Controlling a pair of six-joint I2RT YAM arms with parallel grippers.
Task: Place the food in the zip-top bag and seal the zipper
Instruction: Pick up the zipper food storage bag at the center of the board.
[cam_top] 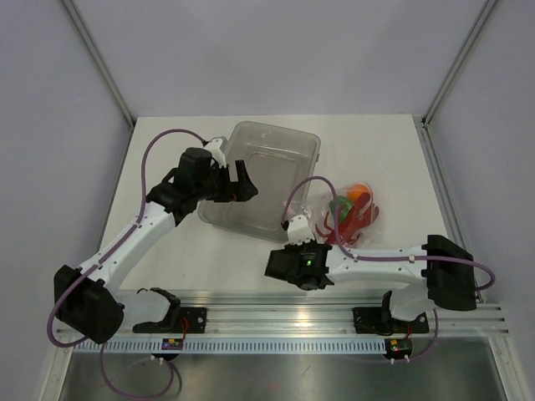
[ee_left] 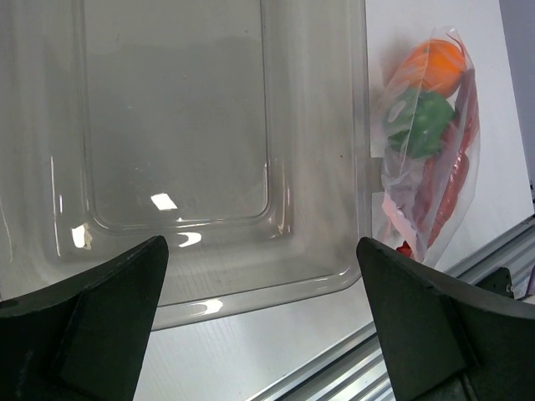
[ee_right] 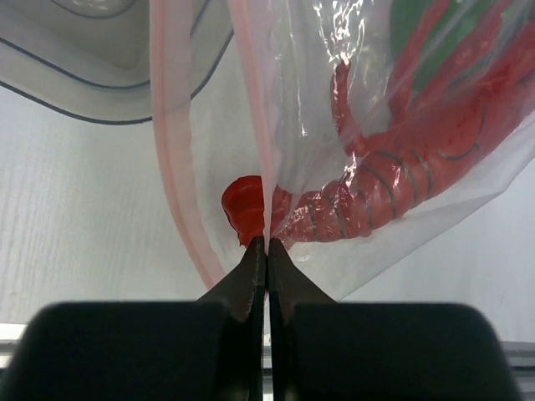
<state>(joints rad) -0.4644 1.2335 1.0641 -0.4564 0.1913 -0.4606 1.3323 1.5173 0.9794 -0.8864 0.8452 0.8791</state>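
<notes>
Left arm: left gripper (cam_top: 242, 185) hangs over the near left part of the clear tray (cam_top: 292, 138), fingers spread wide, nothing between them. In the left wrist view only the tray floor and its near rim lie between the two fingers.

Centre: the tray sits on the white table (cam_top: 376, 142), nothing in it.

Right arm: right gripper (ee_right: 267, 255) is low at the near end of the zip-top bag (ee_left: 401, 209), fingertips pressed together on one pink lip of the zipper (ee_right: 170, 125). The other lip bows away to the left, so the mouth gapes here.

Bag lies just right of the tray. Inside:
- lobster (ee_right: 384, 192), its tail fan between the two zipper lips
- green bell pepper (ee_left: 426, 125), mid-bag
- orange fruit (ee_left: 435, 67), at the far end
</notes>
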